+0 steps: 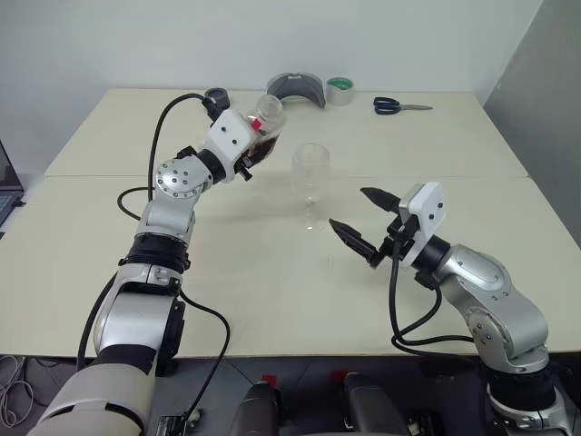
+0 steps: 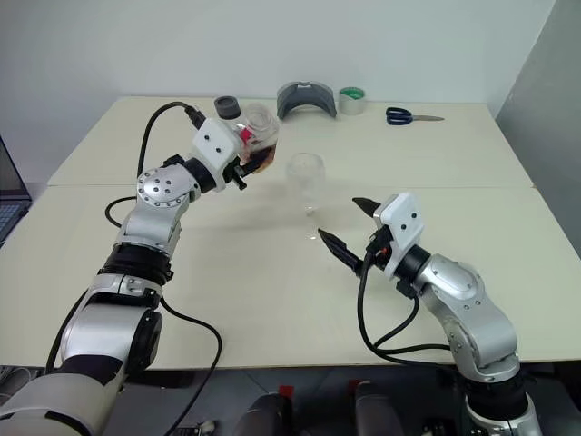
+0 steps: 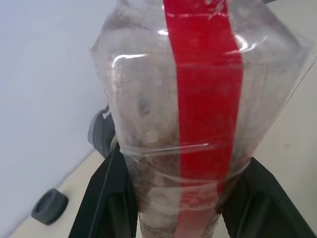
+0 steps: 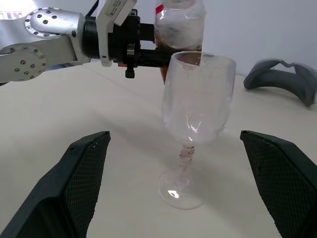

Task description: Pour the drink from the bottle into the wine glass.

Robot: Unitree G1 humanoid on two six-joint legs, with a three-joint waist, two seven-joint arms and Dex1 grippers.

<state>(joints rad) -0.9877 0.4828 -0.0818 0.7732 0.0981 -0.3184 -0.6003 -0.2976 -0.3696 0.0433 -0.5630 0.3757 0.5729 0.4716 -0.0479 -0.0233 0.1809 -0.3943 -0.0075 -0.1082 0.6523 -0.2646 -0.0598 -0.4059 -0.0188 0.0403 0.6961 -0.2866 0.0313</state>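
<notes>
Right end effector [image 4: 173,188] agape, wine glass [image 4: 197,104] upright

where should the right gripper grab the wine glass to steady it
Probably the thin stem, from the robot's side. The wine glass stands upright, its bowl looks too wide and slippery, and the open right gripper already points at it. The left gripper holds the bottle beyond.

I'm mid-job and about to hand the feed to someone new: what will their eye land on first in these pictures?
First, the bottle with its red label strip, clamped in the left tool and held up off the table, just left of the wine glass. Next, the glass itself, standing upright mid-table with no drink in it. Then the right tool, open, aimed at the glass without touching it.
</notes>
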